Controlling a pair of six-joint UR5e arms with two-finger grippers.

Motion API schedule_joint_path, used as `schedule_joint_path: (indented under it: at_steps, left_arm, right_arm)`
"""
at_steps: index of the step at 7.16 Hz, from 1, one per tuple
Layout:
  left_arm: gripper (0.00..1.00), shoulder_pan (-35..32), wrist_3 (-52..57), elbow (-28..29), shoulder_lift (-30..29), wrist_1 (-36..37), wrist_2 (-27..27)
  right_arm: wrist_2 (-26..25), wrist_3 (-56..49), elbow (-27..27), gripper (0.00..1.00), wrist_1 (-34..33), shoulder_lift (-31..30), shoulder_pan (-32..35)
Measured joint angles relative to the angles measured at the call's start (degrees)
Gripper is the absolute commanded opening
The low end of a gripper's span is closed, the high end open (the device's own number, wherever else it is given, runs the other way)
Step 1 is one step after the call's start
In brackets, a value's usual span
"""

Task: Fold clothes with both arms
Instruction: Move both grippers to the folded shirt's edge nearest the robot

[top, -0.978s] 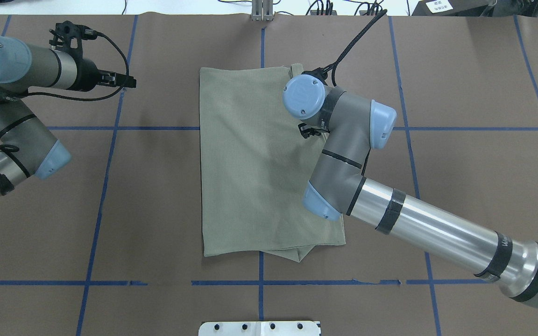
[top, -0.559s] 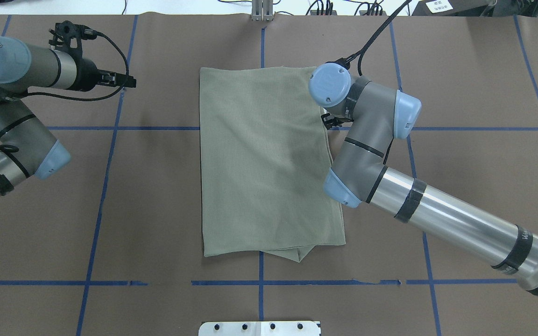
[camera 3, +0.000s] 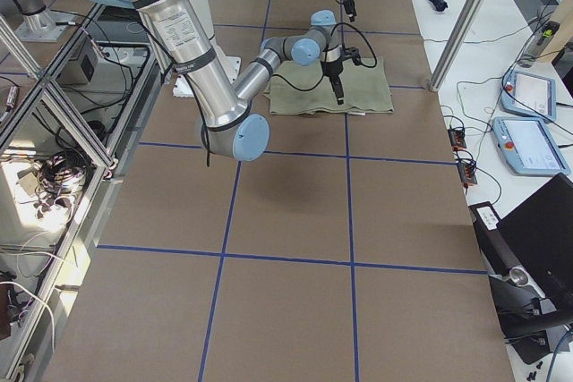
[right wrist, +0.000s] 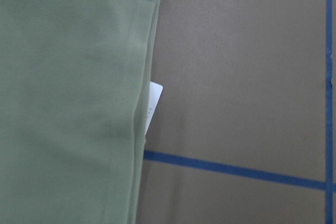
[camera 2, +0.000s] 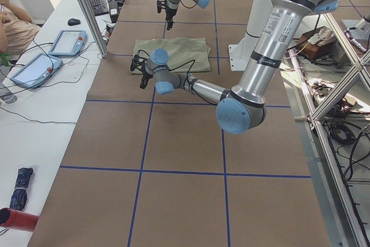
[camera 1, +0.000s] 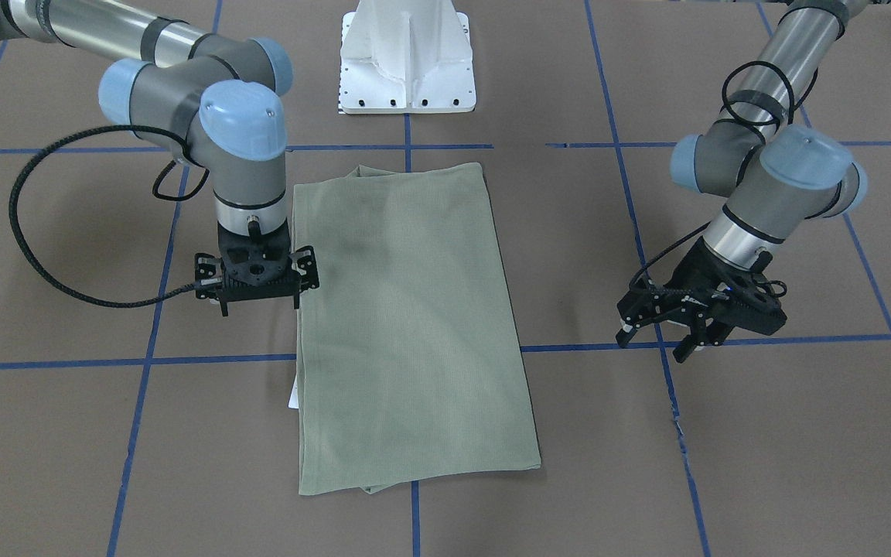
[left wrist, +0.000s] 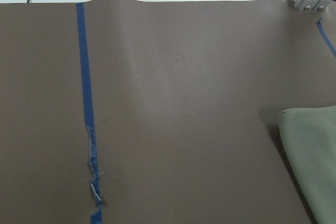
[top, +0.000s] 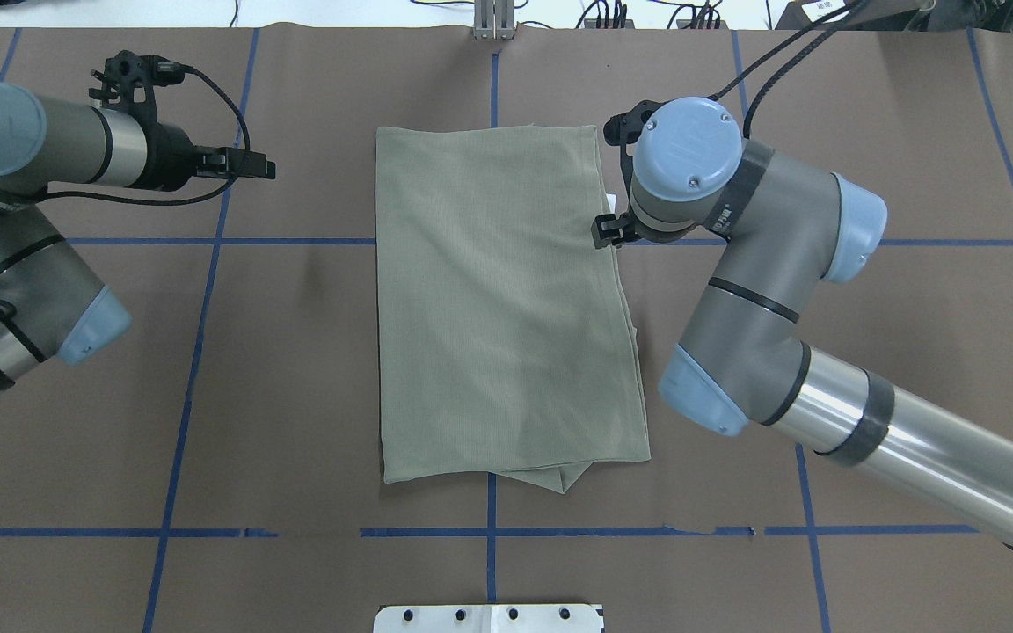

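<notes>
Right gripper [camera 1: 257, 298] has pulled back off shirt [top: 506, 308], now hangs just outside its right long edge; far corner flap has settled flat. Holds no cloth; fingers spread wide. Lengthwise fold looks finished, crosswise fold likely next.

Left gripper [camera 1: 653, 344] spread, empty, well clear on the opposite side.

Shirt at table [top: 295, 396] centre, long rectangle. Hang tag [right wrist: 154, 98] peeks out at right edge; under-layer pokes out at near hem.

hang tag [right wrist: 154, 100] mostly under shirt [right wrist: 68, 103] (edge-cropped)
</notes>
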Motion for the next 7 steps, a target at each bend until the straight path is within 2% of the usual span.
schedule_joint_path:
  at_steps: [2,3,5,6,7]
  left_arm:
    - [1.00,5.15,-6.82,-12.60,7.85,1.11,0.55]
    - [1.00,8.89,-11.49,-18.16,11.56,1.48,2.42]
    - [1.00,19.79,-25.49,-25.29,16.32,1.69,12.07]
    - [0.96,25.82,-33.10,-26.30,16.90,1.73,18.71]
    - [0.86,30.69,-39.60,-26.54,16.87,1.79,24.33]
  right_arm:
    - [0.33,13.39,6.19,1.00,11.85,-6.85,-4.24]
    - [-1.98,21.15,7.95,1.00,17.45,-10.25,-7.20]
    - [-9.33,35.11,12.36,1.00,21.23,-14.93,-13.80]
    - [-12.21,40.57,13.57,1.00,22.78,-16.46,-16.31]
    - [-14.10,43.72,14.02,1.00,26.02,-17.99,-17.84]
